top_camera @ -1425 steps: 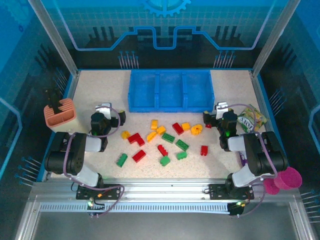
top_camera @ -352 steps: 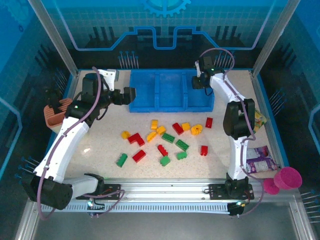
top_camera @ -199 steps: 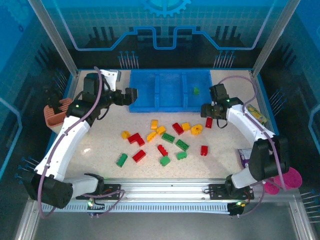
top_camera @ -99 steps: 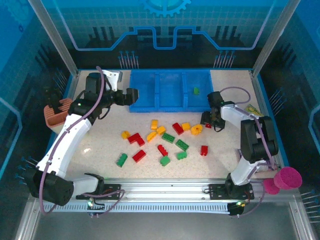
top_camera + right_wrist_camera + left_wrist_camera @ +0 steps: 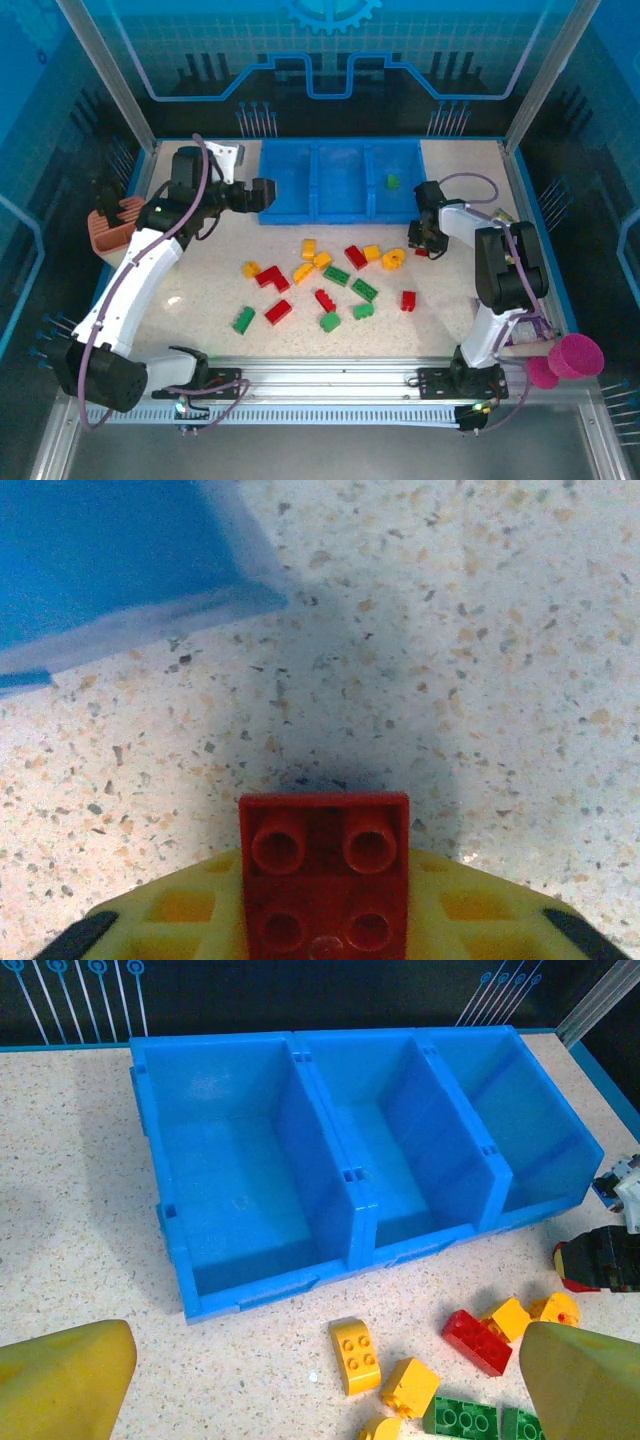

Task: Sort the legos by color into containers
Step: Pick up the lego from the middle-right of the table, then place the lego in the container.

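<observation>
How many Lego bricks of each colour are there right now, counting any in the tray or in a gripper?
red bricks: 7, counting the red brick in the right gripper
green bricks: 6, counting the green brick in the right compartment of the blue tray
yellow-orange bricks: 6, all loose on the table
Total: 19

A three-compartment tray (image 5: 340, 216) sits far and central on the counter (image 5: 200, 290), with one brick (image 5: 392, 181) in its right compartment and the loose bricks (image 5: 336, 275) scattered just near of it. A holder (image 5: 118, 232) stands at the left edge, and a cup (image 5: 575, 356) at the near right corner. The left gripper (image 5: 263, 192) is just left of the tray. The right gripper (image 5: 418, 243), beside the tray's near right corner, has a single brick (image 5: 325, 875) between its fingers (image 5: 170, 910).
</observation>
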Action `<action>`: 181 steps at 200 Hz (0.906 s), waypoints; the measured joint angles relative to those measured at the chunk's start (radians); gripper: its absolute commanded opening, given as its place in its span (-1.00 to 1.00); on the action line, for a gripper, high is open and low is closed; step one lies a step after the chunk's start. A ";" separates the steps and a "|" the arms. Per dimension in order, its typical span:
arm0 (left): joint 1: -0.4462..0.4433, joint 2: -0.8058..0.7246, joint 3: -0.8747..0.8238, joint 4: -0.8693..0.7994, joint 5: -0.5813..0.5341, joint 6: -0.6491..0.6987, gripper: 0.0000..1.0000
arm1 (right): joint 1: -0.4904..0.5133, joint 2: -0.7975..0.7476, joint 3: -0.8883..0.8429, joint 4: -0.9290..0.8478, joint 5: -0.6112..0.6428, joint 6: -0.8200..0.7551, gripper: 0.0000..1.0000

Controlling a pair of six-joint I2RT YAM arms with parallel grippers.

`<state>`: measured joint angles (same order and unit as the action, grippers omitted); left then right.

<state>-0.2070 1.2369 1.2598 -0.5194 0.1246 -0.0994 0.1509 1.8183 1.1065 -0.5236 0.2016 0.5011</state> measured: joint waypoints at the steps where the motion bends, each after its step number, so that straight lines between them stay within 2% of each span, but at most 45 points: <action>1: 0.000 0.000 0.000 0.000 0.000 0.000 0.99 | 0.000 0.000 0.000 0.000 0.000 0.000 -0.45; 33: 0.000 0.000 0.000 0.000 0.000 0.000 0.99 | 0.008 -0.022 -0.013 -0.006 -0.004 -0.027 -0.49; 62: 0.000 0.000 0.000 0.000 -0.005 0.001 0.99 | 0.060 -0.150 -0.021 -0.072 -0.008 -0.095 -0.50; 80: 0.000 0.000 0.000 0.000 -0.005 0.002 0.99 | 0.105 -0.222 0.052 -0.126 -0.008 -0.145 -0.47; 108: 0.000 0.000 0.005 -0.010 -0.007 0.004 0.99 | 0.161 -0.231 0.241 -0.142 -0.012 -0.213 -0.47; 140: 0.000 0.000 0.006 -0.018 -0.013 0.004 0.99 | 0.211 -0.126 0.476 -0.129 -0.034 -0.291 -0.48; 181: 0.000 0.000 0.006 -0.026 -0.016 0.004 0.99 | 0.249 0.152 0.762 -0.116 -0.072 -0.373 -0.47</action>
<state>-0.2070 1.2369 1.2655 -0.5449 0.1089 -0.0952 0.4000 1.9705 1.8683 -0.6395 0.1295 0.1276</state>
